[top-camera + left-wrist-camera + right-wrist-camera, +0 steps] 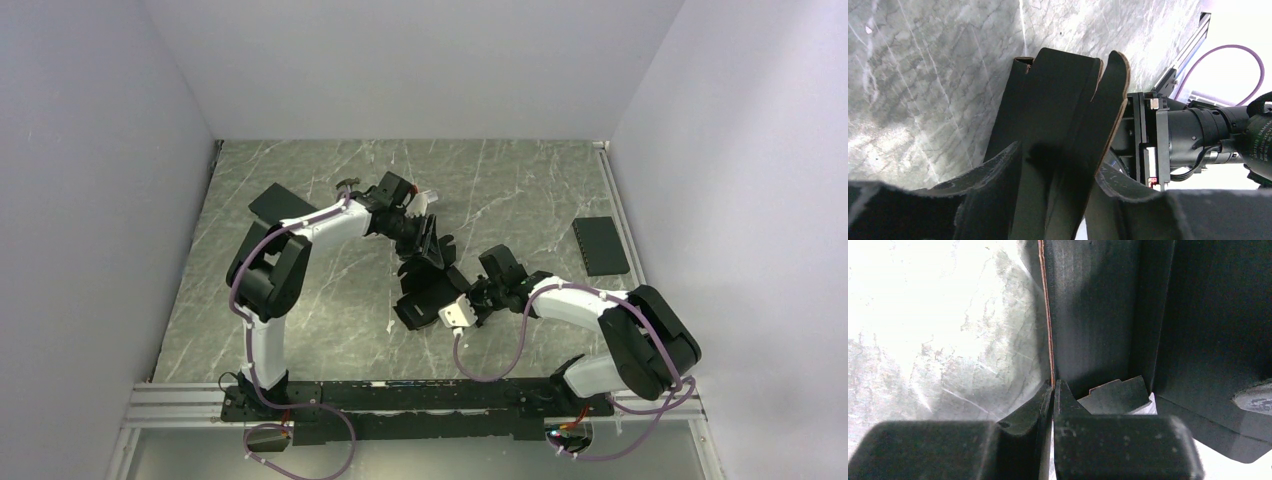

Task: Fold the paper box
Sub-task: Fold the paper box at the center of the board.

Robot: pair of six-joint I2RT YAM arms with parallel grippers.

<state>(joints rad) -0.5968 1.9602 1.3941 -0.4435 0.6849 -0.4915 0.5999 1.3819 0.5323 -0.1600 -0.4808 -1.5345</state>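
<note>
The paper box (428, 285) is matte black creased cardboard, partly folded, at the table's middle between both arms. My left gripper (428, 238) reaches it from the far side. In the left wrist view its fingers (993, 162) stand apart, and upright folded panels of the paper box (1063, 100) fill the space between them. My right gripper (472, 300) comes in from the near right. In the right wrist view the right gripper (1053, 387) is shut on the thin brown-cored edge of a box wall (1093, 315). A notched tab (1115, 392) lies just beside it.
A plain black slab (600, 245) lies at the right edge of the marble table (520, 190), and another black slab (280, 204) lies far left behind the left arm. White walls close in the table on three sides. The right arm's wrist (1198, 135) sits close to the right of the box.
</note>
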